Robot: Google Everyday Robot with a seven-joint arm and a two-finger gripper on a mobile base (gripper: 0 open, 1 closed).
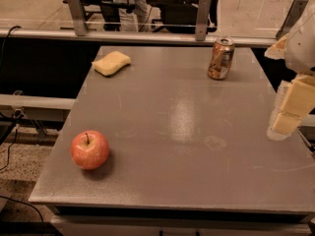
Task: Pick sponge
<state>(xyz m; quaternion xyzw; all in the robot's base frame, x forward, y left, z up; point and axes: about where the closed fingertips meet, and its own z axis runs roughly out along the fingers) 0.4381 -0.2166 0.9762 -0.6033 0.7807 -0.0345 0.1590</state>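
Observation:
The sponge is a pale yellow soft pad lying flat at the far left of the grey table. My gripper hangs at the right edge of the view, above the table's right side, far from the sponge. Its pale yellow blocky fingers point down and hold nothing that I can see.
A red apple stands near the table's front left corner. An orange drink can stands upright at the far right. A metal rail with glass runs behind the table's far edge. Cables hang at the left.

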